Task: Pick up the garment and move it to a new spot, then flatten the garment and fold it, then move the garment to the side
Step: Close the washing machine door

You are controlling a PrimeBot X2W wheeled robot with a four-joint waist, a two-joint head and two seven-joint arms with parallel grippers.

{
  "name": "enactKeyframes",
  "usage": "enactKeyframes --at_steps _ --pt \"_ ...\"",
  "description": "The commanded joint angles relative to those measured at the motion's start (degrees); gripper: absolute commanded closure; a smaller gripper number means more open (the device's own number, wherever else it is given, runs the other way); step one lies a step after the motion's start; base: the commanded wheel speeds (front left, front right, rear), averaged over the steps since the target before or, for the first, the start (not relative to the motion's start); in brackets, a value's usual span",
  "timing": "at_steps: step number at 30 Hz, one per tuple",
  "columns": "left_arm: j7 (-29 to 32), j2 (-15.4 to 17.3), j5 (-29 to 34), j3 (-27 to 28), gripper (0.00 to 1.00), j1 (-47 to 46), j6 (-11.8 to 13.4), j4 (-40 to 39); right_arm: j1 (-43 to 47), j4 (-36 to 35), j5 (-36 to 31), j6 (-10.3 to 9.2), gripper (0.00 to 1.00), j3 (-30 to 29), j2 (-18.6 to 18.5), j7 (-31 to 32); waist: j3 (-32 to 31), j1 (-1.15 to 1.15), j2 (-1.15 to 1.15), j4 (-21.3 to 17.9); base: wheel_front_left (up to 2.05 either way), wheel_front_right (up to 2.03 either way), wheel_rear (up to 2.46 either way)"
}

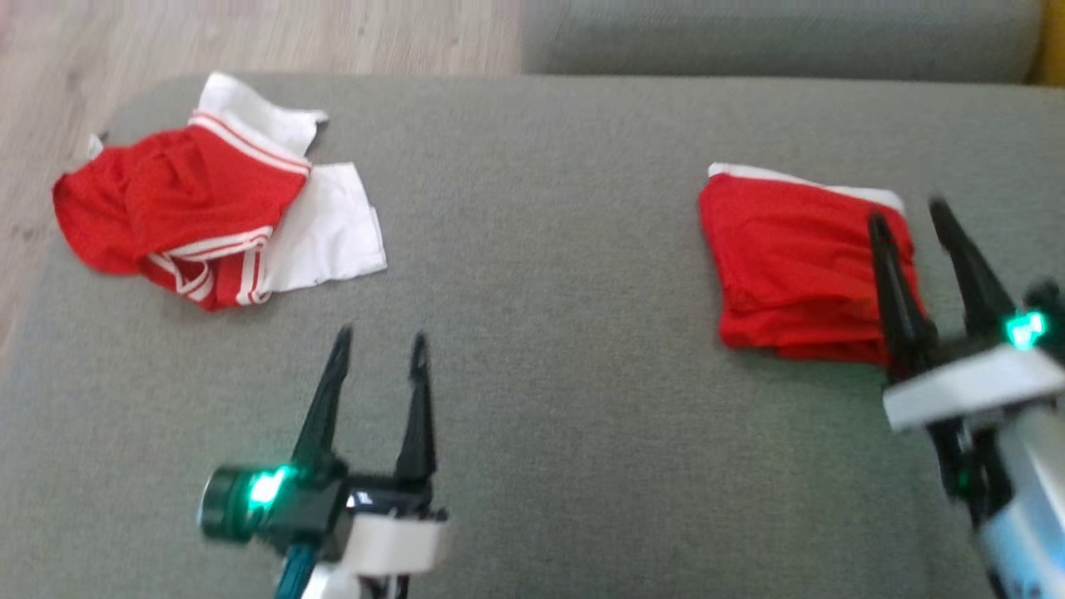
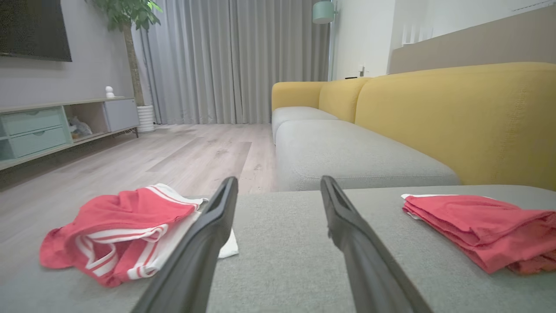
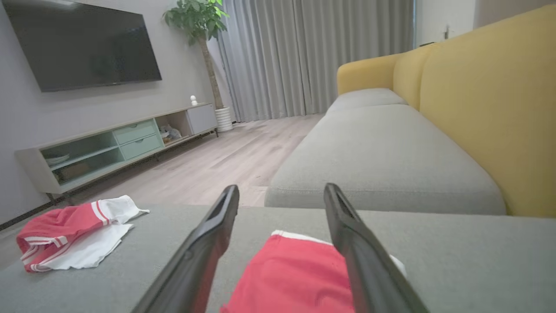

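A broad grey seat cushion (image 1: 541, 249) carries both pieces. The folded red garment (image 1: 790, 258) lies flat at its right side, and the crumpled red-and-white garment (image 1: 175, 208) sits at the far left corner, well apart from it. The right gripper (image 1: 907, 212) hangs over the folded garment's right edge with its fingers spread and nothing between them. The left gripper (image 1: 380, 341) is also parted and empty over bare fabric. Beyond are pale wood floor (image 2: 173, 152), a yellow backrest (image 2: 456, 117), grey curtains (image 2: 234, 61) and a wall television (image 3: 82, 43).

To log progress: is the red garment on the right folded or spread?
Folded: the red garment lies as a compact stack, layers showing at its edge.
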Motion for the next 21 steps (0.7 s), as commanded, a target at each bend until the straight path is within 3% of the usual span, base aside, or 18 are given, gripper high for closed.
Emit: enactKeyframes --at_steps 1,9,21 --pt "-0.28 -0.15 0.35 2.39 0.0 0.18 0.5 -2.18 2.11 -1.81 -0.81 -0.04 0.0 -0.4 -0.01 -0.59 -1.52 0.01 0.0 -0.97 0.0 0.0 0.0" --pt "-0.28 -0.15 1.44 5.05 0.0 9.23 1.01 -4.88 17.38 -11.33 -8.51 -0.04 0.0 -12.7 7.14 -0.82 -5.2 0.01 0.0 -3.01 0.0 0.0 0.0" --pt "-0.28 -0.18 2.04 5.52 0.0 13.09 2.61 -6.79 24.62 -13.03 -14.99 -0.04 0.0 -13.56 9.56 -0.84 -7.28 0.01 0.0 -2.99 0.0 0.0 0.0"
